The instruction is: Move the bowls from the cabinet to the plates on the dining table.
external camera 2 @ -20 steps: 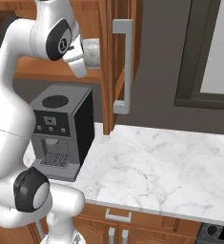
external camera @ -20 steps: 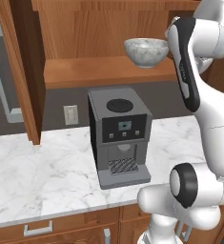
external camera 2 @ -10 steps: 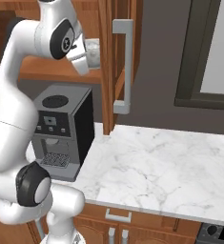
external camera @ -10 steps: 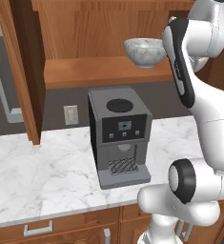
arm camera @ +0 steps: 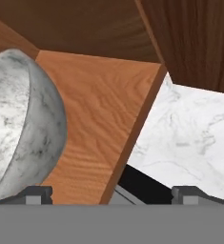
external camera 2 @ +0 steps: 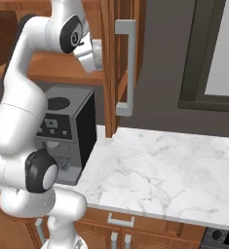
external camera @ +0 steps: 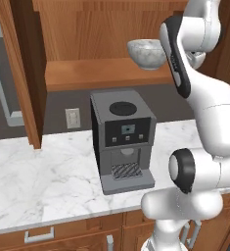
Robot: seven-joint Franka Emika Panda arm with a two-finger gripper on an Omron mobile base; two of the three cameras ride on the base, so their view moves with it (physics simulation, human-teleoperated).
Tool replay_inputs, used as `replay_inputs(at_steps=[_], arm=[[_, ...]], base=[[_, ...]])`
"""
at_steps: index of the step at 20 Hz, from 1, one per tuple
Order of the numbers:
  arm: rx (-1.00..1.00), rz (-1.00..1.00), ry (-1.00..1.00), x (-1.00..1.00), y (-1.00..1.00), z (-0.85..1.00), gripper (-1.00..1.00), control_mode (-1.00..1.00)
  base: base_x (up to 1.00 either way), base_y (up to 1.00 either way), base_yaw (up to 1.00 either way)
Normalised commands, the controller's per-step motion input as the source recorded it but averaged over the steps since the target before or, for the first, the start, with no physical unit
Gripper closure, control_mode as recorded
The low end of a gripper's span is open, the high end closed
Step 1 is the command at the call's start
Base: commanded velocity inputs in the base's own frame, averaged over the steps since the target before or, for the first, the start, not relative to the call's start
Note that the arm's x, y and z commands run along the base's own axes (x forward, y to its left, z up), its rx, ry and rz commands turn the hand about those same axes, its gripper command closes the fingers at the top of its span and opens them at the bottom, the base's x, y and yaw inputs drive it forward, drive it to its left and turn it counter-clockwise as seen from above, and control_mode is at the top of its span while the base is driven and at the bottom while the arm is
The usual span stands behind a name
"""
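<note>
Little has changed over the last second: your arm has crept a touch closer to the cabinet (external camera: 102, 34), the base hasn't driven, and the bowl (external camera: 147, 53) sits where it sat. So this is still the approach, no grasp yet, and no bowl has left the cabinet that you can confirm here.

The bowl is the grey-white marbled one, upright on the shelf (external camera: 97, 73) inside the open cabinet, near the shelf's right end, above the coffee machine (external camera: 122, 139) on the surface (external camera: 43, 181). The red bowl, the plates and the dining table can't be placed from these views.

Your gripper (arm camera: 111, 194) is spread wide and holds nothing. In the hand view the two fingertips (arm camera: 35, 194) sit at the bottom edge; the bowl (arm camera: 23, 124) fills the left side, above and beside the left tip, not between the tips. The gap between them looks onto bare shelf (arm camera: 99, 109) and the shelf's front edge, with the surface (arm camera: 189, 133) beyond. Whether the left tip touches the bowl can't be told; it looks just beside.

In the right base view the gripper (external camera 2: 89, 53) is at the cabinet opening, next to the door (external camera 2: 121, 58) with the bar handle (external camera 2: 127, 68).

Judgement: you're offset to one side of the bowl; shift toward it so its rim comes between the tips before closing, or you risk nudging it along the shelf.
</note>
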Motion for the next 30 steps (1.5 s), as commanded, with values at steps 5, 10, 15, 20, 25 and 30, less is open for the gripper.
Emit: replay_inputs(at_steps=[5,10,15,20,25,30], arm=[[0.00,0.00,0.06,0.35,-0.05,0.15,-1.00,-1.00],[0.02,0.00,0.00,0.27,-0.06,0.10,-1.00,-1.00],[0.05,0.00,-0.08,0.12,-0.07,0.01,-1.00,-1.00],[0.08,0.00,-0.12,0.04,-0.03,-0.06,-1.00,-1.00],[0.08,-0.03,-0.15,0.03,0.00,-0.12,-1.00,-1.00],[0.06,-0.03,-0.13,0.15,-0.01,-0.03,-1.00,-1.00]], base=[[0.00,0.00,0.00],[0.00,0.00,0.00],[0.00,0.00,0.00],[0.00,0.00,0.00],[0.00,0.00,0.00],[0.00,0.00,0.00]])
